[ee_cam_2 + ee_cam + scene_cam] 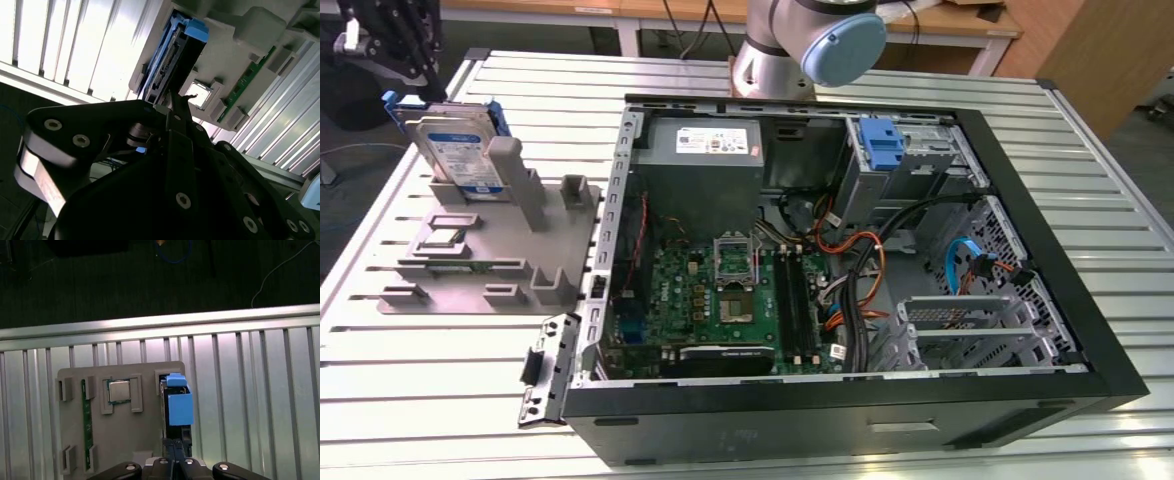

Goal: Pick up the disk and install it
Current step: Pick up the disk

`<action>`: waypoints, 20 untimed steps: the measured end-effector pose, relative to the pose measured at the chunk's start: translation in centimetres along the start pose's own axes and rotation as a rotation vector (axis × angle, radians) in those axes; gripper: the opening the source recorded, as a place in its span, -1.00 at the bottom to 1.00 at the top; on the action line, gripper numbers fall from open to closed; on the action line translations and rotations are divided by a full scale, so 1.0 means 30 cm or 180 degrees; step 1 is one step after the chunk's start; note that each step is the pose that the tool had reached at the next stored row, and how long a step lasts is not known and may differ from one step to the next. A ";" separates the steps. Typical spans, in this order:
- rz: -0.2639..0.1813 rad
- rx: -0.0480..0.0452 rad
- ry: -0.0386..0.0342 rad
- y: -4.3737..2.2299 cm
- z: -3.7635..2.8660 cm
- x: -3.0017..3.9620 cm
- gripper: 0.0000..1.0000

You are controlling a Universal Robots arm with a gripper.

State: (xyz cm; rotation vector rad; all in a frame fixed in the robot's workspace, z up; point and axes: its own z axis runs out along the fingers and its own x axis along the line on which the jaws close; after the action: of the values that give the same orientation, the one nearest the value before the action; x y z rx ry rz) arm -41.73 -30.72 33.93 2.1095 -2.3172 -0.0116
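The disk (454, 150) stands on edge in a slot of the grey fixture (467, 270), at the exterior view's left. Its silver face carries a blue-and-white label, and a blue carrier frames it. My black gripper (403, 80) hangs just above the disk's far upper corner. In the first wrist view the disk (177, 405) is edge-on with its blue carrier tab toward me, and my gripper (175, 444) has its fingers together close over one end. In the second wrist view my gripper (172, 102) points at the end of the disk (172, 55). Nothing is held.
An open computer case (1067, 290) lies on the slatted metal table (427, 400), with a motherboard (720, 300), a grey power supply (707, 145) and a bay holding a bare blue bracket (881, 145). The fixture (145, 435) also holds a processor chip (119, 389) and a memory stick (86, 425).
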 end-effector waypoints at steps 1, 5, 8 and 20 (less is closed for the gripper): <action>0.0000 -0.0001 -0.0006 -0.002 0.001 0.000 -0.80; 0.0009 -0.0002 -0.0019 -0.005 0.003 0.000 -0.80; 0.0117 -0.0002 -0.0020 -0.005 0.006 0.000 -0.80; 0.0271 -0.0002 -0.0022 -0.005 0.007 0.000 -0.80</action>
State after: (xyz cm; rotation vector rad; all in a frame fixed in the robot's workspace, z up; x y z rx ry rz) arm -41.57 -30.73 33.73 2.0116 -2.4084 -0.0190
